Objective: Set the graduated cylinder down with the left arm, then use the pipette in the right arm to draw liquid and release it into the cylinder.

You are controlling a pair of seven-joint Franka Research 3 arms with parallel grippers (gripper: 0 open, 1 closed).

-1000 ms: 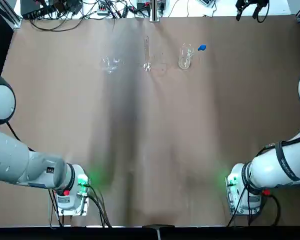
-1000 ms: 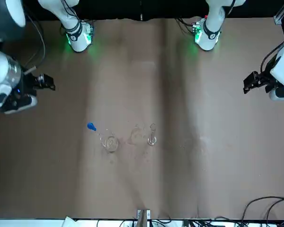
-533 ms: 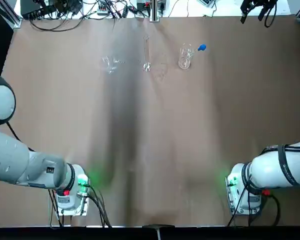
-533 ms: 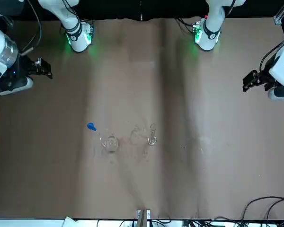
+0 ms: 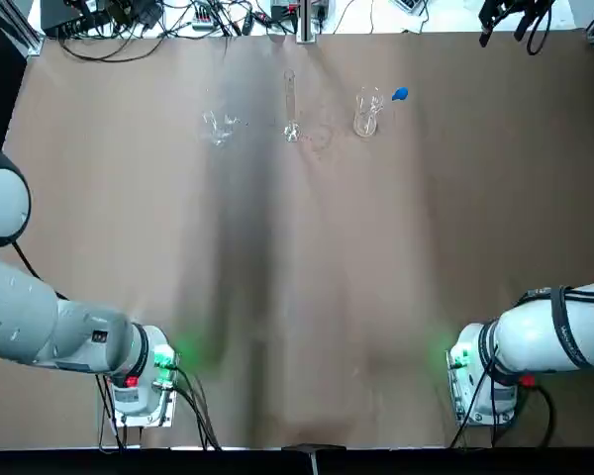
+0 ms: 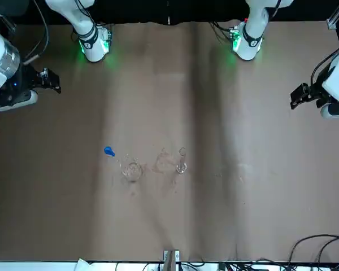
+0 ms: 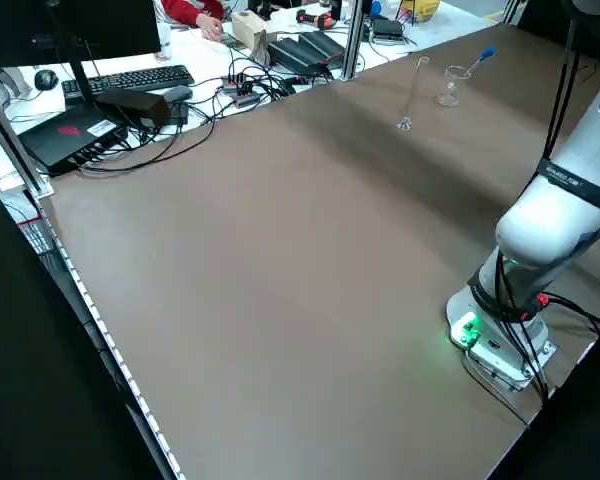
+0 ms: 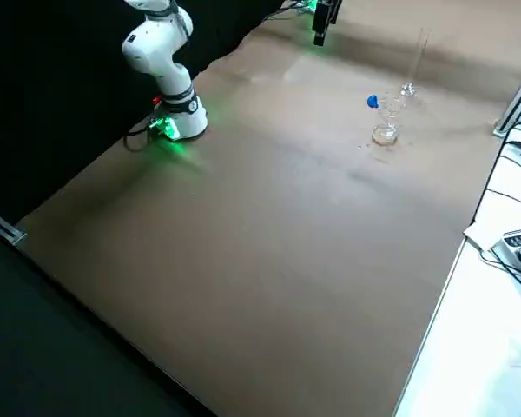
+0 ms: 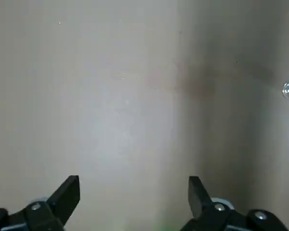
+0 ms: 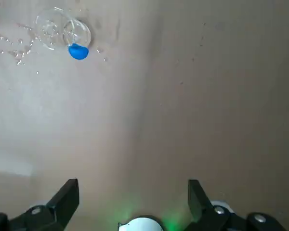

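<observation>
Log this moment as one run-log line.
left hand: open, empty | right hand: open, empty | graduated cylinder: upright on table | pipette: resting in beaker

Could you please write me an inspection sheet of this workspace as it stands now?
Surface: brown table, bare in the middle.
Job's things: graduated cylinder upright at the far side; pipette resting in the beaker beside it, blue bulb up.
Clutter: none.
Pincers: left pincer open, empty, raised at the table's left side; right pincer open, empty, raised near the far right corner.
Cables: bundles beyond the far edge.
Surroundings: keyboard on the desk beyond.
</observation>
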